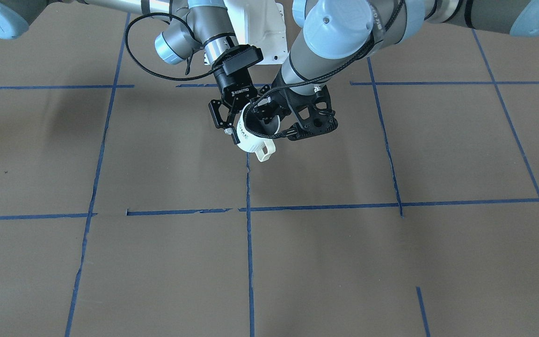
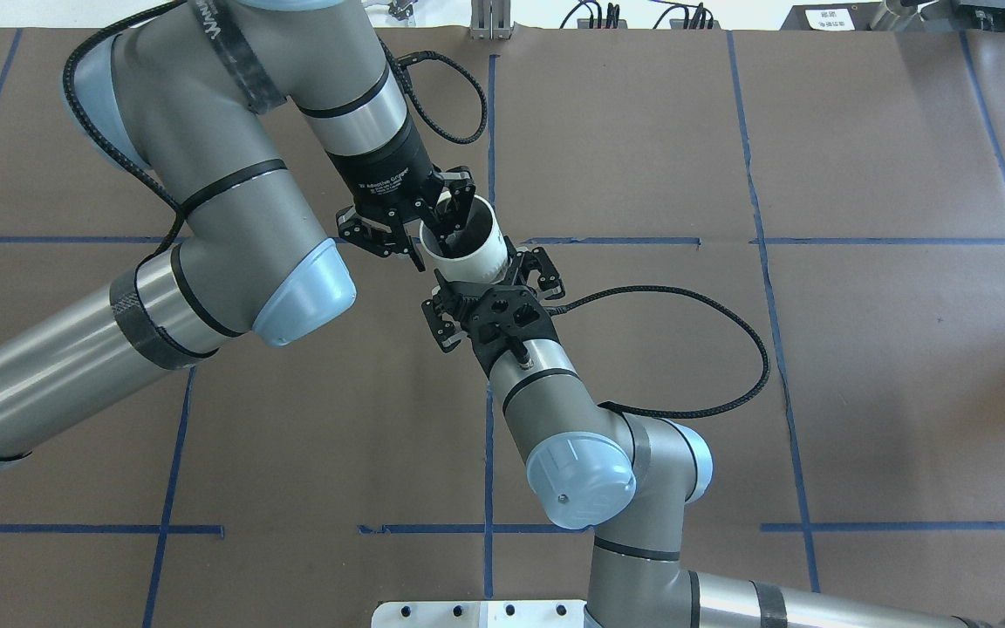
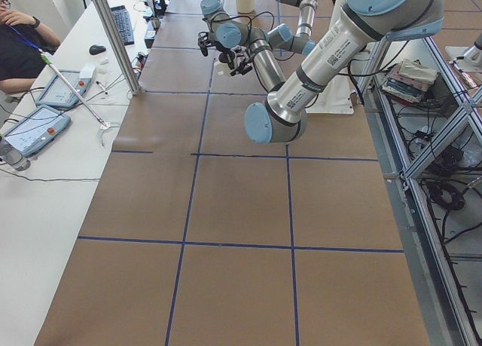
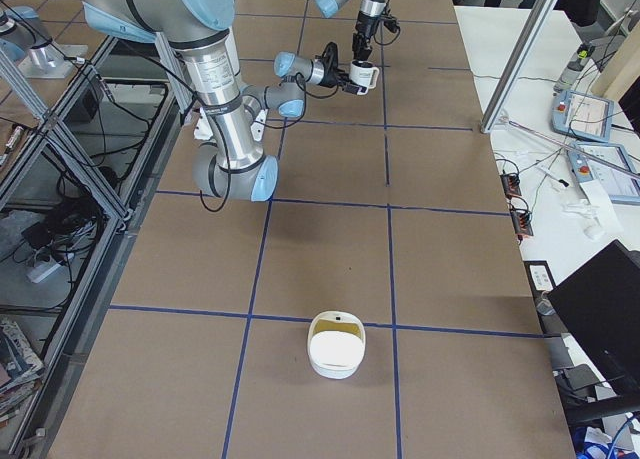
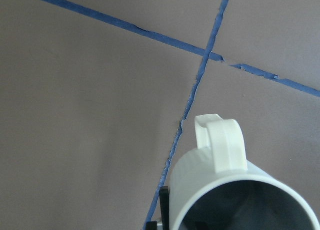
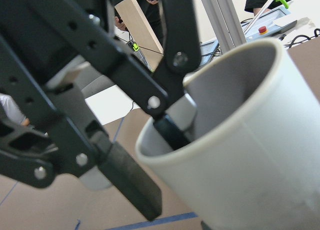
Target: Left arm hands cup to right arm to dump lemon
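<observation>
I think the hand-over is half done. The left gripper comes down steeply and has its open fingers around the wall of the HOME cup, with one finger inside the rim and one outside. The right gripper reaches forward from lower down, and the cup's body is between its jaws. They hold it. Next, the left must clamp firmly before the right releases.

On the brown surface: two robot arms, the left arm and the right arm; two grippers, the left gripper and the right gripper; one white cup; one white container. Beside the surface: one seated person.
</observation>
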Available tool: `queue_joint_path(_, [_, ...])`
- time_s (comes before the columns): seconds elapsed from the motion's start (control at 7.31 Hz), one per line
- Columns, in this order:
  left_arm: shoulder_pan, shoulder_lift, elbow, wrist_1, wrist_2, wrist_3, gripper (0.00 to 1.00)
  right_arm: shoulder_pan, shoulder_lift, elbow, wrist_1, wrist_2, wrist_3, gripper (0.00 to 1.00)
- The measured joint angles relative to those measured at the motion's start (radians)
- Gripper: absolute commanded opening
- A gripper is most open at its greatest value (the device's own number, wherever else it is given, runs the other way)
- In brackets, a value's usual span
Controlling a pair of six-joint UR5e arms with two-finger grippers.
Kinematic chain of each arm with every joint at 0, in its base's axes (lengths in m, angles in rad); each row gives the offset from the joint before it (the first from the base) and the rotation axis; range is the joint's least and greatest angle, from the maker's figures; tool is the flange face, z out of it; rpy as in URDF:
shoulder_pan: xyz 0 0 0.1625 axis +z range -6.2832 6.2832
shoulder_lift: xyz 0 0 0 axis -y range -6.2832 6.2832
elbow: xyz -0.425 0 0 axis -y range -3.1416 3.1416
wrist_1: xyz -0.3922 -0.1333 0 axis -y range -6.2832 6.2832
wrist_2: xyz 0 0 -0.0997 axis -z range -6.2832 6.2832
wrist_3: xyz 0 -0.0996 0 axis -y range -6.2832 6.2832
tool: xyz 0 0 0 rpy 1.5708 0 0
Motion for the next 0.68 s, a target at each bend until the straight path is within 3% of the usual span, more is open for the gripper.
queue_joint_path(0.27, [0.0, 0.003, -0.002, 0.0, 0.0, -0.001, 0.22, 0.0, -0.001, 0.0, 0.0, 0.0, 0.0, 0.38])
queue_joint_path(0.41, [0.0, 0.003, -0.002, 0.0, 0.0, -0.002, 0.03, 0.0, -0.002, 0.0, 0.0, 0.001, -0.001, 0.42])
queue_joint_path(0.55, [0.0, 0.003, -0.003, -0.001, -0.001, -0.004, 0.0, 0.0, -0.001, 0.0, -0.001, 0.001, -0.001, 0.81])
queue_joint_path(0.68, [0.0, 0.003, -0.003, -0.001, -0.001, -0.004, 0.0, -0.001, -0.001, -0.003, -0.001, 0.001, 0.0, 0.98])
